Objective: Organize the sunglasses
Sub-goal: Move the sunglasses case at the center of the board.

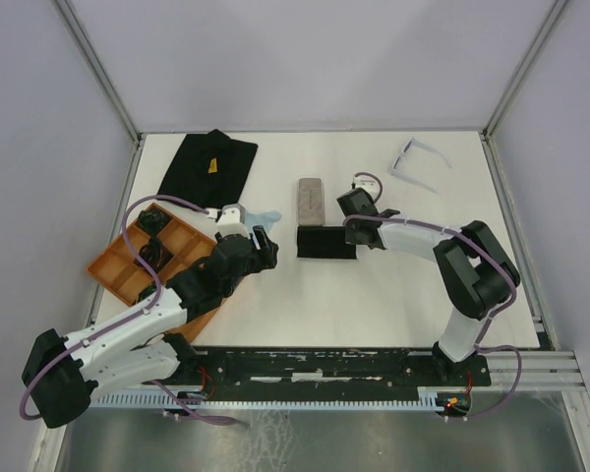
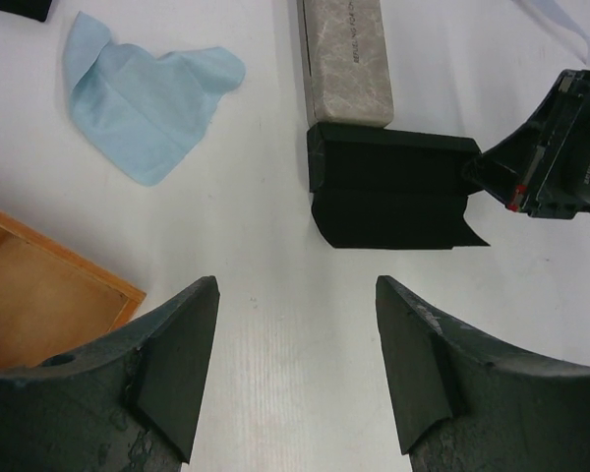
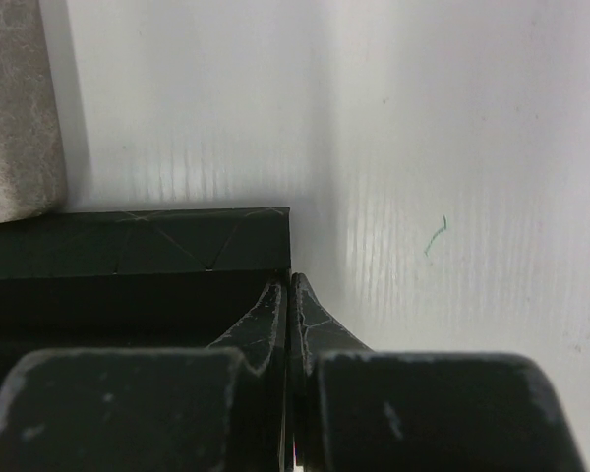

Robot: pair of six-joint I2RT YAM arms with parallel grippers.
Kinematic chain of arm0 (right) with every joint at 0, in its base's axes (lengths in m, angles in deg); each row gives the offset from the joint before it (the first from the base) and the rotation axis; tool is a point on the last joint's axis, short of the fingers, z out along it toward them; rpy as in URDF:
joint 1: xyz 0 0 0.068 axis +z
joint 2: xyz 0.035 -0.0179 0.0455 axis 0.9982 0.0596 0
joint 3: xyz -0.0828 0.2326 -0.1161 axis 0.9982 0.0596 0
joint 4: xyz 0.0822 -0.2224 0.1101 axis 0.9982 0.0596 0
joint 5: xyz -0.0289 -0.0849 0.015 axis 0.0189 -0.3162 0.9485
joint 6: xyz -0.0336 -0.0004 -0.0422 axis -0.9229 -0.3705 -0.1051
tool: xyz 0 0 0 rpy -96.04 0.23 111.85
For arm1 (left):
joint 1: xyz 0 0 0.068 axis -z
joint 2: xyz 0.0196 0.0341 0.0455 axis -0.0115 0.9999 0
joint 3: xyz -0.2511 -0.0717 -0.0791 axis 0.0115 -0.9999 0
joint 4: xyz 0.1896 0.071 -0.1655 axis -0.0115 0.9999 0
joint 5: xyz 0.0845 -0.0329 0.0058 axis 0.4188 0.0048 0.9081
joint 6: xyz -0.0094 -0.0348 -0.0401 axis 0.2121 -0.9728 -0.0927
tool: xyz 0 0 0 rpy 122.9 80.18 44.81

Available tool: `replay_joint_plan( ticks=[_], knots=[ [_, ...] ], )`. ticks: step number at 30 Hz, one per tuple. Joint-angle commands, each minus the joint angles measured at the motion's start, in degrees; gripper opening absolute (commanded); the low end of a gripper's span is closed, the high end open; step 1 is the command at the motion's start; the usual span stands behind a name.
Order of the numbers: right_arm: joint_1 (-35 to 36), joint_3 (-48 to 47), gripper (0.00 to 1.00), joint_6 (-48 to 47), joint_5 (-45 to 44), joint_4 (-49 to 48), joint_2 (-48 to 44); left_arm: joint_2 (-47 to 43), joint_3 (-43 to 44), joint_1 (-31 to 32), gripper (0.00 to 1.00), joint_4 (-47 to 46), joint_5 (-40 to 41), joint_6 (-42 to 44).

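The pale lavender sunglasses [image 1: 419,161] lie unfolded on the table at the back right. Dark shapes [image 1: 154,242] lie in the orange tray [image 1: 126,271] at the left; I cannot tell whether they are the black sunglasses. An open black case [image 1: 326,242] lies mid-table, also seen in the left wrist view [image 2: 393,187]. My right gripper [image 1: 354,234] is shut on the case's right end wall [image 3: 177,241], one finger inside and one outside [image 3: 290,283]. My left gripper [image 1: 266,248] is open and empty [image 2: 295,287], hovering above bare table left of the case.
A grey case [image 1: 312,200] lies just behind the black case, touching it [image 2: 344,59]. A light blue cloth [image 2: 147,88] lies crumpled near the left gripper. A black cloth [image 1: 210,163] lies at the back left. The tray corner [image 2: 49,295] sits by the left finger.
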Motion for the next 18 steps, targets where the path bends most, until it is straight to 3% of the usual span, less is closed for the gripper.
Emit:
replay_joint_plan(
  ticks=[1,11,15,18],
  knots=[
    [-1.4,-4.6,0.0,-1.6,0.4,-1.9,3.3,0.4,2.6,-0.5,0.72,-2.6,0.2,2.3],
    [-2.3,-9.2,0.02,-2.9,2.0,-1.5,6.3,0.4,2.8,-1.0,0.73,-2.1,0.1,2.5],
    [-2.4,-8.8,0.28,-4.1,3.5,-1.7,5.4,0.9,3.0,-1.4,0.73,-2.0,-0.6,2.6],
    [-2.6,-7.7,0.41,-4.9,5.4,-2.3,3.3,1.9,3.6,-1.8,0.73,-1.8,-1.2,2.7]
  ],
)
